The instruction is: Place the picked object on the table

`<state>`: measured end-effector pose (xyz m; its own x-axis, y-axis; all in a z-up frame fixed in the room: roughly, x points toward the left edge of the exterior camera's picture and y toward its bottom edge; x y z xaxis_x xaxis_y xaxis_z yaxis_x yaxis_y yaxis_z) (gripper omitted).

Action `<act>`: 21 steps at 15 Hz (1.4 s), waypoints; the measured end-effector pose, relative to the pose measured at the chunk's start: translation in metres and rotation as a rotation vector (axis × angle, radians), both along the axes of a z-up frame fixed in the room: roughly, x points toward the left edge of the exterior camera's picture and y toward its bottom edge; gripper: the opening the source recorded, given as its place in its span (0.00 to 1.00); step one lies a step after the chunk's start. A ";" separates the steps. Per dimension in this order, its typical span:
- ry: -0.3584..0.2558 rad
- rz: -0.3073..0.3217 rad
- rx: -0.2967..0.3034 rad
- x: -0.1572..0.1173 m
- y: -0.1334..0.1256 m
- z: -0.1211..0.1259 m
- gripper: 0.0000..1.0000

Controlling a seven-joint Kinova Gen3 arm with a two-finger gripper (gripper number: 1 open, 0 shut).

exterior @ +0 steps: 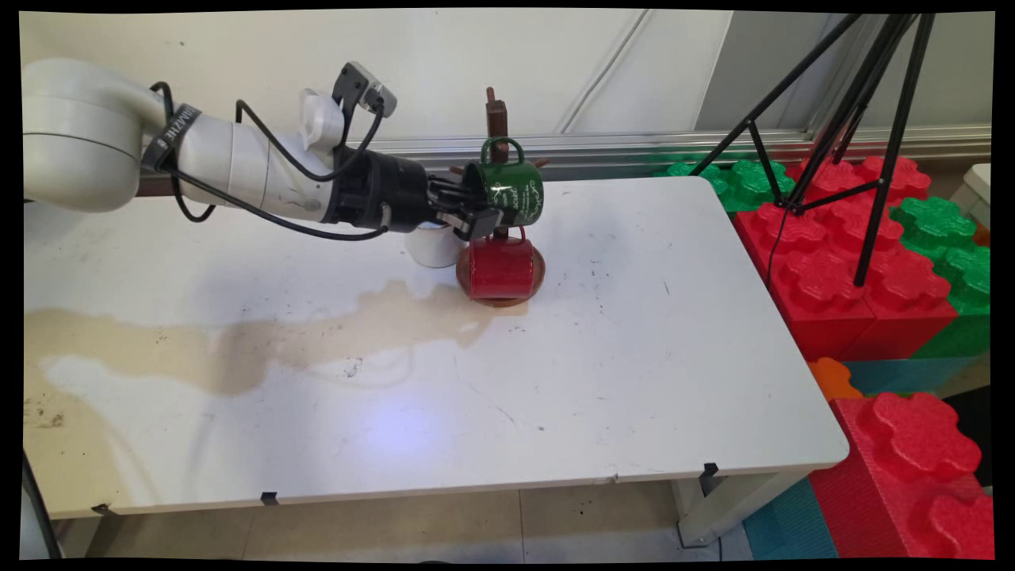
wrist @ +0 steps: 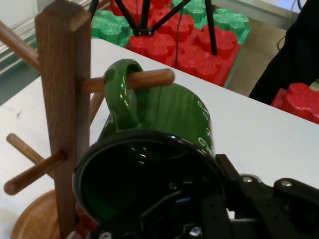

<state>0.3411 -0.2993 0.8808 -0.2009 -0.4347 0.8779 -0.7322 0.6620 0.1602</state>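
Gripper [exterior: 476, 212] fingers are clamped on the rim of the green mug [exterior: 507, 190], one finger inside its mouth. That mug lies on its side up at the wooden mug stand [exterior: 497, 119], its handle looped over an upper peg [wrist: 149, 78]. Below it a red mug [exterior: 501, 266] hangs low at the stand's round base [wrist: 35, 219]. Just left of the base, a white cup [exterior: 432, 246] stands on the white table [exterior: 634, 357]. Off the table's right side are red and green foam blocks [exterior: 864, 262] and a black tripod [exterior: 864, 119].
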 end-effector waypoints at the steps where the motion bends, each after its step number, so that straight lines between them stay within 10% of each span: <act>1: 0.001 -0.005 -0.006 0.000 0.001 0.002 0.00; 13: -0.024 -0.102 -0.068 0.004 0.027 0.010 0.00; 21: -0.250 -0.288 -0.134 0.012 0.052 0.003 0.00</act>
